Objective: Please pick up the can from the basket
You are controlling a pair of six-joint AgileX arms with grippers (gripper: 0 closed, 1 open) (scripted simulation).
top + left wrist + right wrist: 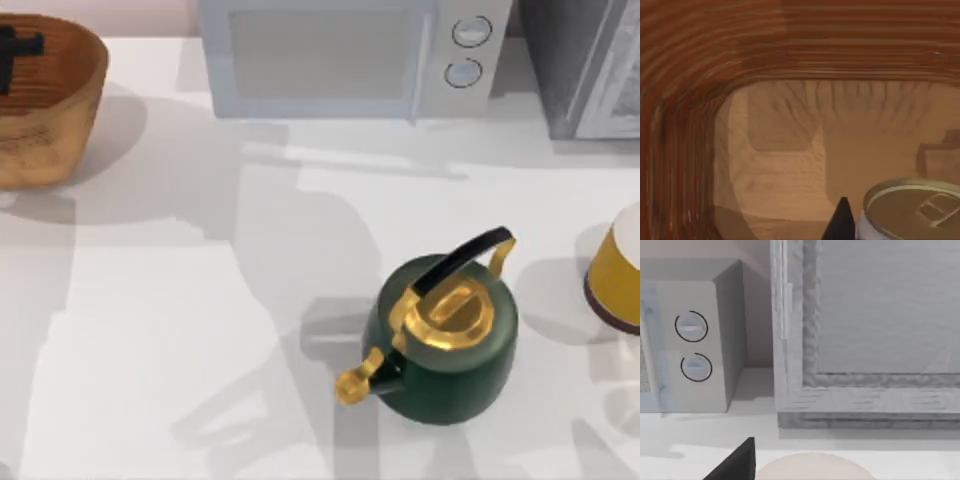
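— What sits on our white desk (150, 330)?

— A microwave (350, 55) at the back, a green kettle (445, 345), and the basket (45, 110) far left.

— And the can (912, 210)?

— Our left wrist view finds it upright inside the basket, gold end up, beside one finger (841, 222) of our left claw. Whether that claw is clenched, we cannot tell.

Left arm working, right arm idle. My left gripper (15, 48) is at the far upper-left corner of the top view, seen from above as a small dark cross shape, reaching downward. In the left wrist view a dark pointed bit of that gripper (841, 225) pokes in at the lower edge. My right gripper (735, 467) shows in its own wrist view as a dark wedge at the lower edge, wrist held low and aimed roughly level.
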